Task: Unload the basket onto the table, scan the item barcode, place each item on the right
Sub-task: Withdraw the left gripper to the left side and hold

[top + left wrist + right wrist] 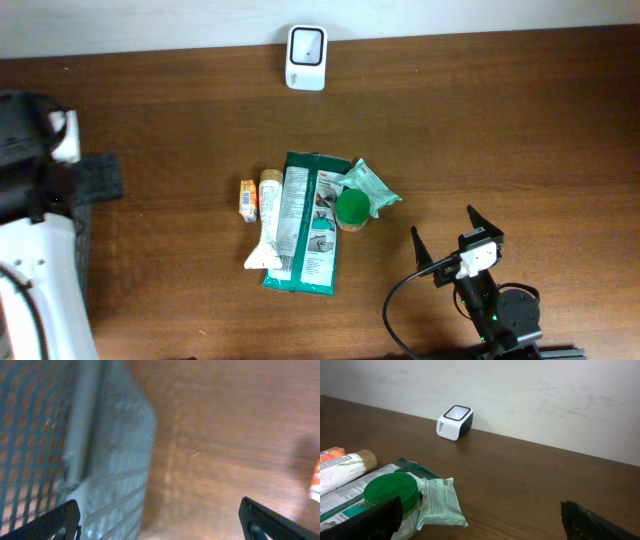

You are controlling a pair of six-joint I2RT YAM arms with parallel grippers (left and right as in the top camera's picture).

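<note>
Not started: right hand (443,222) at lower right and left hand (160,519) at left edge both open and empty, item pile (305,240) untouched mid-desk, well below scanner (306,58) at top centre.

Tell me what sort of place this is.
Probably a lab bench set up as a mock checkout: a white scanner at the back of the table, a green packet and tube piled in the middle, and a plain wall behind.
</note>
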